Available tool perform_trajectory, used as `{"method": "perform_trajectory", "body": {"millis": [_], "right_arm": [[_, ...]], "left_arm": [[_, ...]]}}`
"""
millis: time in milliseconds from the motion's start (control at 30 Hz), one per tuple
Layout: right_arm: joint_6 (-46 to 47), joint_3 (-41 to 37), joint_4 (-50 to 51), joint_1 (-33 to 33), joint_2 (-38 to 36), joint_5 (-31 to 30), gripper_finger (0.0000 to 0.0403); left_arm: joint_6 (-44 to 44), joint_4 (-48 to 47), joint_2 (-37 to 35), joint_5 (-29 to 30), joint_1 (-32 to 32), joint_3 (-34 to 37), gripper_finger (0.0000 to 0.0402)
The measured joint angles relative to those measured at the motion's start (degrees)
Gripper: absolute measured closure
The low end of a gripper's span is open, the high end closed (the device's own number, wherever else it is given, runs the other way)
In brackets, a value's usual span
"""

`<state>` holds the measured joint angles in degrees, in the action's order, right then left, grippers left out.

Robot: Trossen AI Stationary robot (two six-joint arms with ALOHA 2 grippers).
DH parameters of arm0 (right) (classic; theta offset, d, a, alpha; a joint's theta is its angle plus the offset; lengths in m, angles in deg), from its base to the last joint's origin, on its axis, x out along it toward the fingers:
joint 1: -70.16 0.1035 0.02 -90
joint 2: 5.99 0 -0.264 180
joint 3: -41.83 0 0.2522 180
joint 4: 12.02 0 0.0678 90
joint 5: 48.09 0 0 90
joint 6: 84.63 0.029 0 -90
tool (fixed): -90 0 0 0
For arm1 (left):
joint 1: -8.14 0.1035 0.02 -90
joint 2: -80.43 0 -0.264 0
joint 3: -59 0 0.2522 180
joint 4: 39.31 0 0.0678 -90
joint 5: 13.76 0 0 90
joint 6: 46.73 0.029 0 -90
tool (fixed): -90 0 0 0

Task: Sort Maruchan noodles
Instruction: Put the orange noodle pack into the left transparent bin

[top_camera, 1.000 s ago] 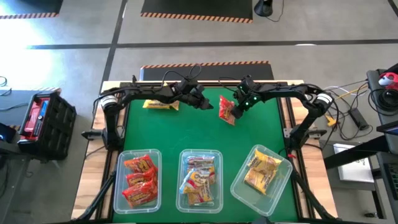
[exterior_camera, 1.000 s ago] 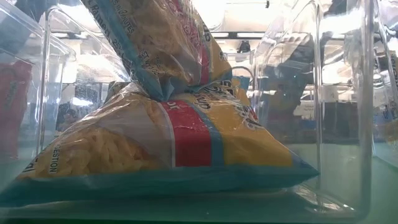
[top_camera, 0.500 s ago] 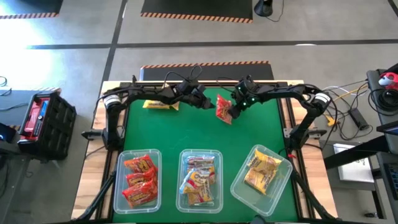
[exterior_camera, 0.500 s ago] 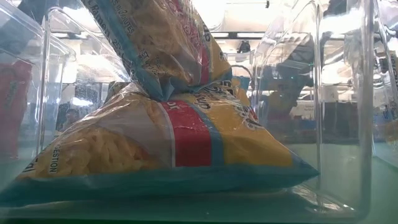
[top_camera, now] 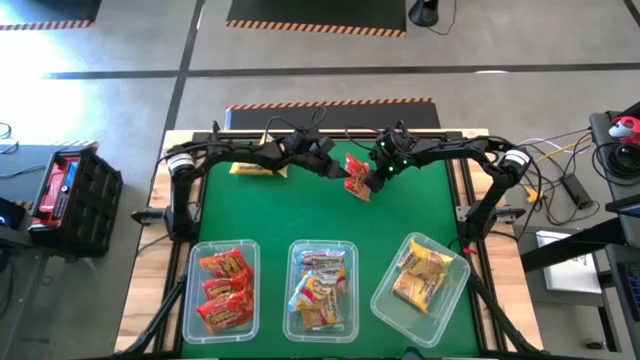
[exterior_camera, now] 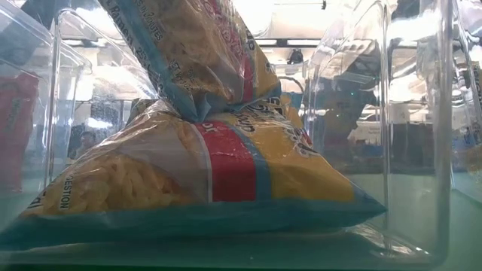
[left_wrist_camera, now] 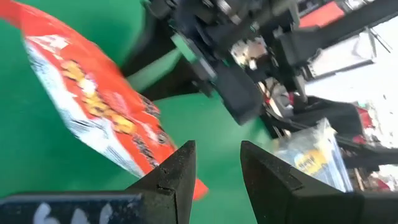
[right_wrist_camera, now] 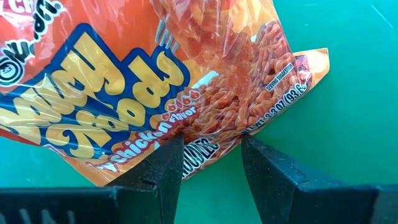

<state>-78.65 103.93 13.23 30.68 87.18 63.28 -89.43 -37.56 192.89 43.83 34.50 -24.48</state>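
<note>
— We see even, bright light from above on the green table (top_camera: 300, 205); shadows under the arms are soft and short.

— Agreed. At table height we get strong glare on the clear tub walls (exterior_camera: 384, 113), and the room beyond is washed out and hazy.

— The yellow packet (exterior_camera: 188, 181) fills our low view, sharp at its print, softer at the edges.

— From the left wrist we see the red packet (left_wrist_camera: 93, 118) smeared by blur, with a blown-out white corner behind.

— From the right wrist the wrapper's print reads crisp, while the dark fingers (right_wrist_camera: 158, 171) sit soft.
</note>
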Motion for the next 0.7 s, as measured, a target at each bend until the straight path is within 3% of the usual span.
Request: {"method": "perform_trajectory", "body": {"millis": [300, 700], "right_arm": [[0.0, 0.0, -0.04, 0.0, 0.07, 0.07, 0.025], [-0.04, 0.0, -0.02, 0.0, 0.07, 0.22, 0.025]], "left_arm": [[2.01, -0.93, 0.0, 5.09, -0.58, 0.0, 0.0292], [1.64, -6.77, 0.0, 5.48, -0.78, -0.46, 0.0292]]}}
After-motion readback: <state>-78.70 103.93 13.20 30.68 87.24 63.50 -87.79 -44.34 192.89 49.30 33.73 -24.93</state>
